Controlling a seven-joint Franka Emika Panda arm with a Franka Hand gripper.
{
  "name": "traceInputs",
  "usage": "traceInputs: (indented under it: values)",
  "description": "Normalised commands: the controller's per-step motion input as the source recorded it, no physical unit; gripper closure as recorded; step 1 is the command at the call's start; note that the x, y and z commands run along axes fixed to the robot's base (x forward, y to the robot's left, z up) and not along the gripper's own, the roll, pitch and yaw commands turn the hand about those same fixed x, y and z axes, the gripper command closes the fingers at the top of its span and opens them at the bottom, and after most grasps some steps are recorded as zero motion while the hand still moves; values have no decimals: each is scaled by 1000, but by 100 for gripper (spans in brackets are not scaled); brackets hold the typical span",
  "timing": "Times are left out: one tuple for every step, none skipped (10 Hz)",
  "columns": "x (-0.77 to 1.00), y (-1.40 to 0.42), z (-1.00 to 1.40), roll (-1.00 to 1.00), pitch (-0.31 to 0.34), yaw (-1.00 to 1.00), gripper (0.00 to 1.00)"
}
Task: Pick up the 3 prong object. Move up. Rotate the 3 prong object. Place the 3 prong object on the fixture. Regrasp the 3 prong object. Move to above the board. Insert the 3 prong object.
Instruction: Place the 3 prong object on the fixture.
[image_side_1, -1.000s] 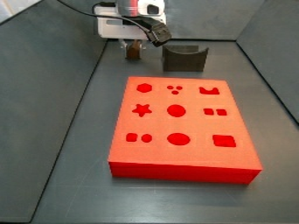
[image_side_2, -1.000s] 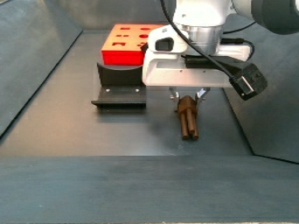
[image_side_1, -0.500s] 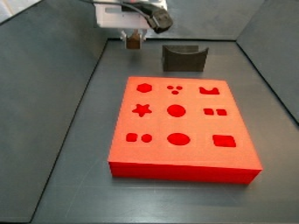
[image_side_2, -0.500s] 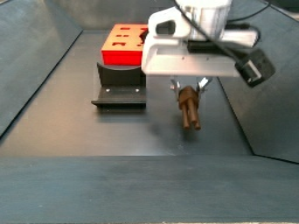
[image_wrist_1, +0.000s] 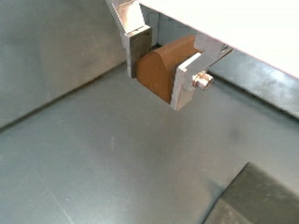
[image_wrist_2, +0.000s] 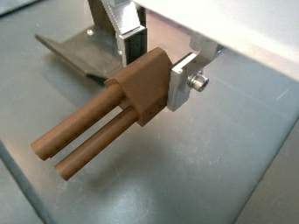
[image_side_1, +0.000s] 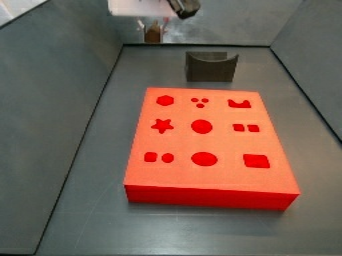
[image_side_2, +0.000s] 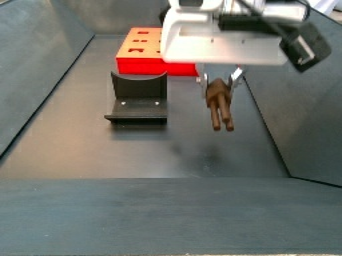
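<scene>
The 2 prong object (image_wrist_2: 111, 115) is clamped between the gripper's (image_wrist_2: 155, 63) silver fingers (image_wrist_2: 184, 81), its block end pinched and its long prongs jutting away from the jaws. In a side view it (image_side_2: 218, 104) hangs in mid-frame under the gripper (image_side_2: 219, 78), clear of the grey floor (image_side_2: 147, 150). The fixture (image_side_2: 135, 98) stands to its left, the board (image_side_2: 146, 48) behind at upper left.
</scene>
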Motion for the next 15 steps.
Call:
traceInputs:
  values:
    - [-16, 5, 1000, 39, 26, -20, 100]
    - [-19, 7, 1000, 47, 27, -23, 100]
    - [-28, 10, 1000, 59, 33, -20, 100]
    - [-29, 10, 1000, 63, 34, -16, 100]
    - [-34, 11, 987, 68, 41, -8, 100]
    - [-29, 9, 838, 70, 47, -1, 100]
    - [-19, 7, 687, 75, 50, 4, 100]
    - [-11, 7, 532, 80, 59, 5, 100]
    - [-5, 8, 324, 83, 76, 11, 100]
    - [1, 8, 172, 84, 82, 14, 100]
    - [1000, -792, -62, -41, 314, 51, 100]
    - [1000, -747, -103, -36, 309, 61, 100]
    - [1000, -669, -79, -38, 293, 62, 100]
    - [1000, -476, -41, -45, 250, 56, 100]
    - [1000, -358, -43, -53, 206, 47, 100]
